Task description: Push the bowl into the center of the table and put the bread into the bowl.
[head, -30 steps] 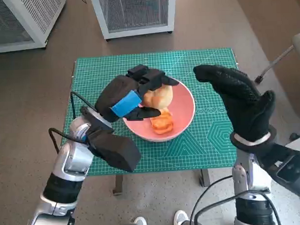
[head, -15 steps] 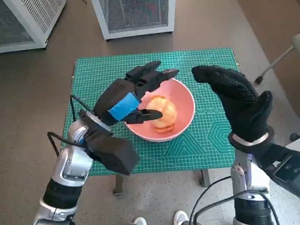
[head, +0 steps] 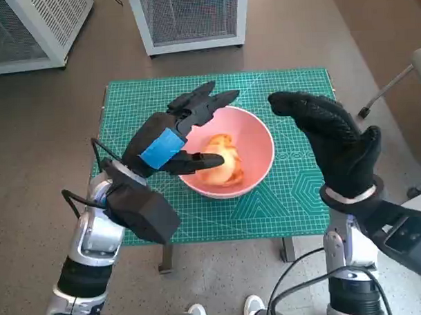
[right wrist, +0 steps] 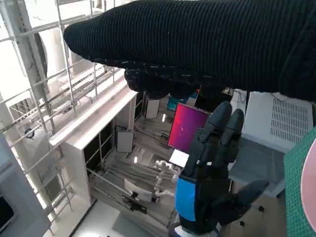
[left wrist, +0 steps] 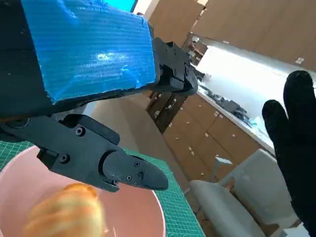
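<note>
**Bread released into the bowl, left robot hand drawing back**

Since a second ago your left robot hand (head: 169, 136) has let go of the bread (head: 219, 164) and pulled back slightly toward the near left; its fingers (left wrist: 123, 168) are now spread wide with nothing in them, hanging above the bowl's left rim. The bread lies inside the pink bowl (head: 258, 138), which sits near the middle of the green-matted worktop (head: 294, 189). Your right robot hand (head: 334, 143) has hardly moved: it hovers open and empty, just right of the bowl. Judged from this, both parts of the task look done; you only need to clear the hands away.
</note>
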